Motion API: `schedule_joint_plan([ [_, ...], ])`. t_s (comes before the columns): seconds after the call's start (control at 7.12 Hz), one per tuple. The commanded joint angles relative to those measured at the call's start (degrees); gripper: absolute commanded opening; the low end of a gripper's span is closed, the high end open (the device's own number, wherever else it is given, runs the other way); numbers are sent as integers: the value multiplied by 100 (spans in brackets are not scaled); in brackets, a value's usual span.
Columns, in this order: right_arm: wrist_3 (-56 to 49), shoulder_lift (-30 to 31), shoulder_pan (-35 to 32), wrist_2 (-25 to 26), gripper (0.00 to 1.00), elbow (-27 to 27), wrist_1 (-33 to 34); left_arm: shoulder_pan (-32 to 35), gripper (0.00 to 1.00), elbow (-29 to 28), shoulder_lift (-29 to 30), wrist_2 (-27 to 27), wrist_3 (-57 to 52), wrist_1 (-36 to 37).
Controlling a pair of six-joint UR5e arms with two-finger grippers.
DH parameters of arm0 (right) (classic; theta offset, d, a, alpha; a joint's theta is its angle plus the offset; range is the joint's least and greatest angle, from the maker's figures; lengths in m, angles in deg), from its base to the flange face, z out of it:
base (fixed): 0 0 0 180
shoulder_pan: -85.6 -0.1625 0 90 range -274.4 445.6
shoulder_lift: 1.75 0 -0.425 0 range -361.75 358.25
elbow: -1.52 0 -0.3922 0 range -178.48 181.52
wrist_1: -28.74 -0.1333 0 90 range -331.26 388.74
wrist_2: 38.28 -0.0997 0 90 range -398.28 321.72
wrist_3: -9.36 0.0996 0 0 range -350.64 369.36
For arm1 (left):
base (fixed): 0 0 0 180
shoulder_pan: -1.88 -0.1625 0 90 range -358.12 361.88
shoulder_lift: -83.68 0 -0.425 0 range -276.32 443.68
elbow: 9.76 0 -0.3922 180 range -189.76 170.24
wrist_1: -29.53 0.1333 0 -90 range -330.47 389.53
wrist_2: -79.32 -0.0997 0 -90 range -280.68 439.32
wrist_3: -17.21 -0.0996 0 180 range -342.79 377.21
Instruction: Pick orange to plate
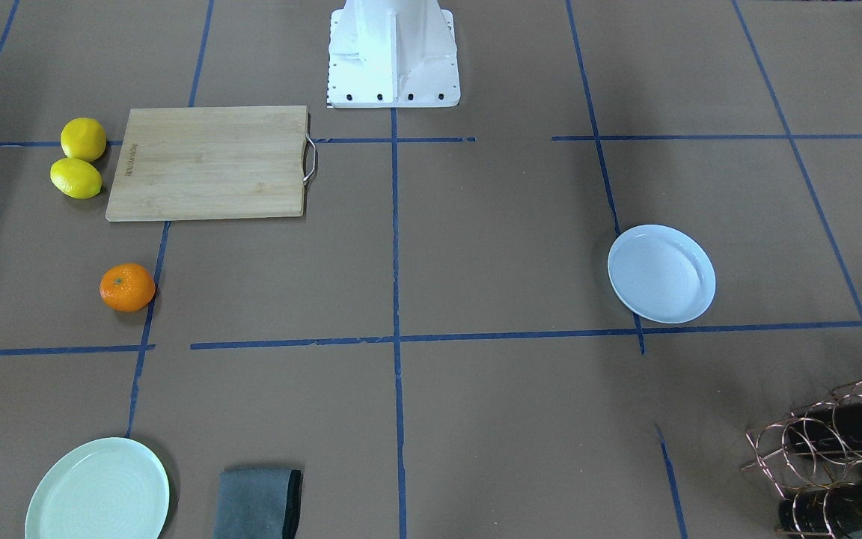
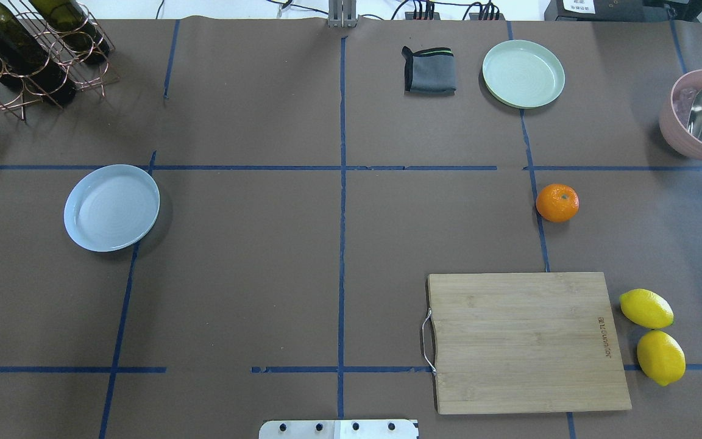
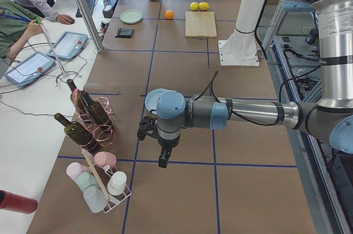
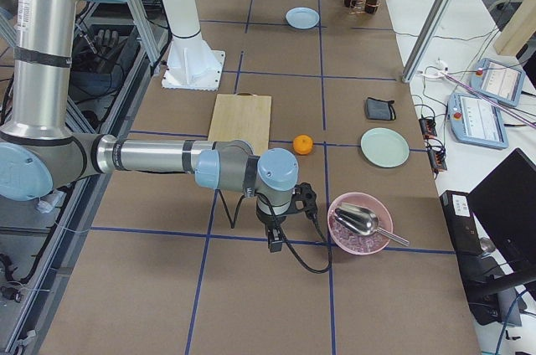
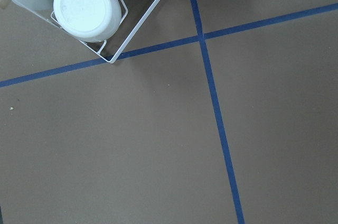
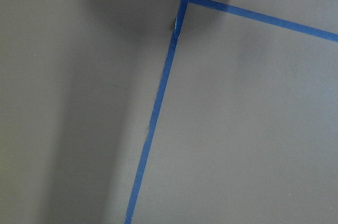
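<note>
Overhead exterior shows the orange [image 2: 557, 202] on brown paper just beyond the bamboo cutting board [image 2: 524, 341], touching nothing. The white plate [image 2: 111, 207] lies well apart from the board, across the table's midline.

The fruit is glossy, round and slightly flattened, so an off-centre pinch could probably send it rolling. The mint-green plate [image 2: 523, 73], ringed and similarly rimmed, sits nearer the board and may be mistaken for the target.

The left gripper [image 3: 163, 159] and right gripper [image 4: 274, 242] appear only side-on, so I cannot tell how their jaws stand.
</note>
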Motion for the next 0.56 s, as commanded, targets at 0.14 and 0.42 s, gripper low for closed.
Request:
schedule_joint_plan([
  [0.14,26,-4,0,-1,100,0,0,0,100,72,18,1,-8,-31],
  [0.42,9,-31,0,-10,100,-61,-44,-53,100,98,122,-16,-8,-179],
])
